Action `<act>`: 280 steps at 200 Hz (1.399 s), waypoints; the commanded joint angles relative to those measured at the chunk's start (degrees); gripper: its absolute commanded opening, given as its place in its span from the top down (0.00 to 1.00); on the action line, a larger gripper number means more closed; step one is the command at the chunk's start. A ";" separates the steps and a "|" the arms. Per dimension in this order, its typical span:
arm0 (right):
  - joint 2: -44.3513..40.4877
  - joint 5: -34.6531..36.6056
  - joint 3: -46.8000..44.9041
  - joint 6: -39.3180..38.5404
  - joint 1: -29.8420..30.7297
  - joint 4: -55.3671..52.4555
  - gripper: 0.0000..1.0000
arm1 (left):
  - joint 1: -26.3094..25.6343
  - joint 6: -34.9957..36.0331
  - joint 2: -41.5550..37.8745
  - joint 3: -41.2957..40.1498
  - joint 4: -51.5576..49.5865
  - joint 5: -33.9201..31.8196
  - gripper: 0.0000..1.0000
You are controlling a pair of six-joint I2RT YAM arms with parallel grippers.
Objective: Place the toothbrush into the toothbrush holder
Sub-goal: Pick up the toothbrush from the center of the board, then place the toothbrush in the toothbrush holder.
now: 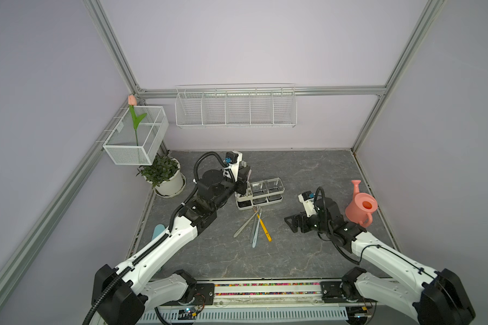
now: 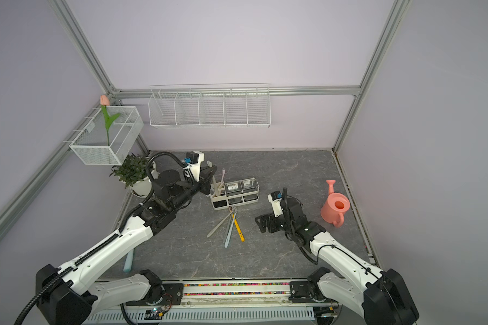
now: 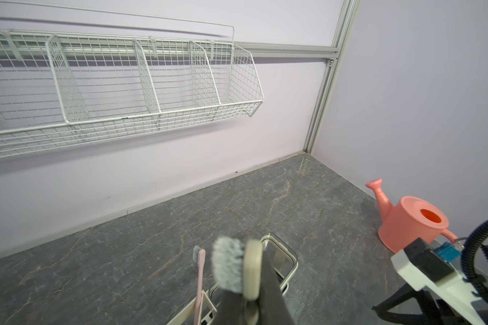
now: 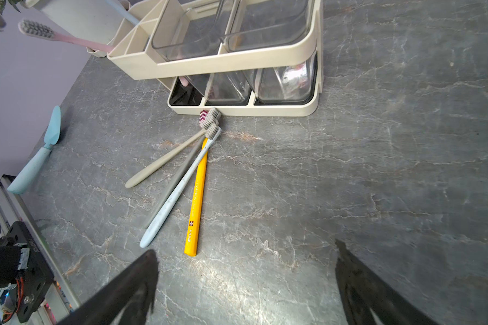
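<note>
- While the left gripper (image 3: 248,305) is clamped tight on a cream-handled toothbrush with grey bristles (image 3: 228,266), the brush stands upright with its bristled head poking up past the fingers.
- The toothbrush holder (image 4: 231,60) is a small oblong cream-white rack with one divided cream bin and two clear square cups. It stands on the dark grey marbled tabletop (image 4: 378,168).
- In a top view the held brush's handle runs down to the divided bin at the rack's end. Whether it touches the bottom cannot be told.
- A pink toothbrush (image 4: 76,41) leans in that same bin, bristles up.
- A beige toothbrush (image 4: 164,159), a grey toothbrush (image 4: 172,186), a pale blue toothbrush (image 4: 165,212) and a yellow toothbrush (image 4: 197,202) lie fanned on the tabletop. Their heads are bunched just beside the rack's base.
- The right gripper (image 4: 245,292) hangs low over the tabletop near those handle ends, jaws spread wide with nothing between them.
- A salmon-pink plastic watering can (image 1: 361,206) sits well apart from the rack, beyond the right arm.
</note>
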 commanded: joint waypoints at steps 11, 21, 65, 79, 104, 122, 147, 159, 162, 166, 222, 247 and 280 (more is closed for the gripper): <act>1.85 -1.89 -1.60 1.01 -0.77 2.45 0.05 | 0.04 2.72 2.50 0.80 0.70 -3.42 1.00; 2.30 -1.96 -1.74 0.99 -0.99 2.70 0.07 | 0.05 2.68 3.03 1.37 0.32 -3.10 1.00; 2.79 -3.31 -2.74 1.10 -1.58 3.63 0.07 | 0.14 4.36 4.47 1.45 1.42 -4.76 1.00; 2.68 -3.95 -2.96 1.02 -1.81 3.78 0.07 | 0.32 5.31 5.30 1.83 1.58 -4.72 1.00; 2.57 -4.69 -3.10 0.85 -2.14 3.80 0.07 | 0.36 6.69 6.05 2.11 2.91 -4.16 1.00; 2.59 -5.09 -3.10 0.74 -2.26 3.84 0.07 | 0.51 7.63 6.61 1.85 4.45 -4.07 1.00; 2.61 -5.56 -3.19 0.65 -2.51 3.73 0.07 | 1.10 8.45 8.08 1.43 6.63 -4.12 1.00; 2.59 -5.83 -3.19 0.53 -2.60 3.75 0.07 | 1.32 8.63 8.77 1.08 7.85 -4.26 1.00; 2.64 -5.90 -3.19 0.41 -2.66 3.71 0.07 | 1.36 8.69 8.90 0.99 8.15 -4.23 1.00; 2.58 -5.85 -3.16 0.35 -2.62 3.74 0.07 | 1.37 8.74 9.08 0.84 8.61 -4.22 1.00; 2.68 -5.87 -2.75 0.13 -3.23 2.72 0.07 | 1.97 9.72 10.87 1.27 10.06 -4.60 1.00; 2.54 -5.99 -2.59 0.24 -3.56 2.74 0.07 | 2.99 8.91 10.95 0.55 11.09 -3.64 1.00; 2.86 -6.14 -2.57 0.49 -3.80 2.83 0.08 | 4.60 7.06 10.94 -0.34 12.47 -2.03 1.00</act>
